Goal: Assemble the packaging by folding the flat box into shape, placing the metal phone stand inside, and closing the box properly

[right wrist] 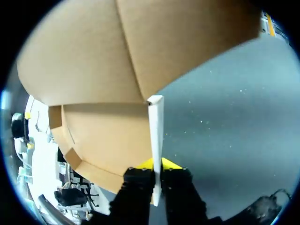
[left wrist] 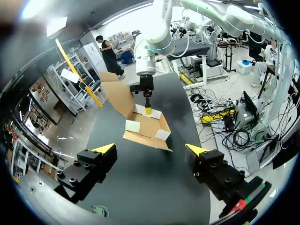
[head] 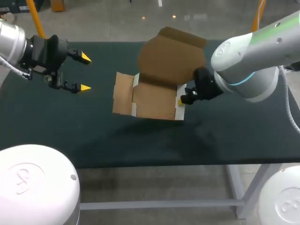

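While my right gripper [head: 181, 100] pinches right wall of box [head: 152, 101], mid table [head: 70, 136], card looks light, bendy: best held low near crease. My left gripper [head: 85, 72] spread, over table's left end.

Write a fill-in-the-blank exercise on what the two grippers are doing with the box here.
1. The right gripper is ____ on a side wall of the cardboard box.
2. The left gripper hovers apart from the box with its fingers ____.
3. The fingertips of both grippers are coloured ____.

Missing words: shut; open; yellow.
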### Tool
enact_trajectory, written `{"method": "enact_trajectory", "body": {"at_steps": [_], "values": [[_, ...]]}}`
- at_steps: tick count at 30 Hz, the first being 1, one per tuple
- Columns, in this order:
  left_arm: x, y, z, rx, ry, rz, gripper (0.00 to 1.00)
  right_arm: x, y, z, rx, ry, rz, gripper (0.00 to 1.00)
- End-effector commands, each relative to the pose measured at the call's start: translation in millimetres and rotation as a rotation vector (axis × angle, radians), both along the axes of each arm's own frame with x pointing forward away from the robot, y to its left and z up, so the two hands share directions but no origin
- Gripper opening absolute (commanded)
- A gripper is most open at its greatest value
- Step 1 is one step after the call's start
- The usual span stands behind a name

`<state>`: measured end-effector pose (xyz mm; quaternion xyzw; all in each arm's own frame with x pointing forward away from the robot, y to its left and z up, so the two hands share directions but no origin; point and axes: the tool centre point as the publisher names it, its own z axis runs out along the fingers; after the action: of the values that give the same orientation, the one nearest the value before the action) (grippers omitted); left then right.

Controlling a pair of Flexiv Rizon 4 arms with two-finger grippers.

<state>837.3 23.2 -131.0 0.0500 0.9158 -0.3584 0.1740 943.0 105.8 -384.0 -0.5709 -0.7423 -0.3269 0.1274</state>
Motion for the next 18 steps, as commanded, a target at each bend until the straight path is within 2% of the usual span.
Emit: {"method": "enact_trajectory", "body": {"at_steps": [1,3,4,17,18], "values": [[8.2,-2.1,-1.0,0.05,0.07,-0.064,1.0,2.5,-0.9,1.2,-0.129,0.118,0.015,0.0],[6.2,-3.9,-6.7,0.124,0.096,-0.09,1.0,-0.7,0.4,-3.0,-0.207,0.158,-0.032,0.0],[6.0,-4.2,-9.5,0.136,0.113,-0.086,1.0,-2.9,0.1,-4.6,-0.236,0.152,-0.06,0.0],[6.0,-4.2,-9.5,0.136,0.113,-0.086,1.0,-2.9,0.1,-4.6,-0.236,0.152,-0.06,0.0],[7.2,-5.2,-10.9,0.128,0.11,-0.113,1.0,-1.0,4.0,-6.7,-0.259,0.18,-0.077,0.0]]}}
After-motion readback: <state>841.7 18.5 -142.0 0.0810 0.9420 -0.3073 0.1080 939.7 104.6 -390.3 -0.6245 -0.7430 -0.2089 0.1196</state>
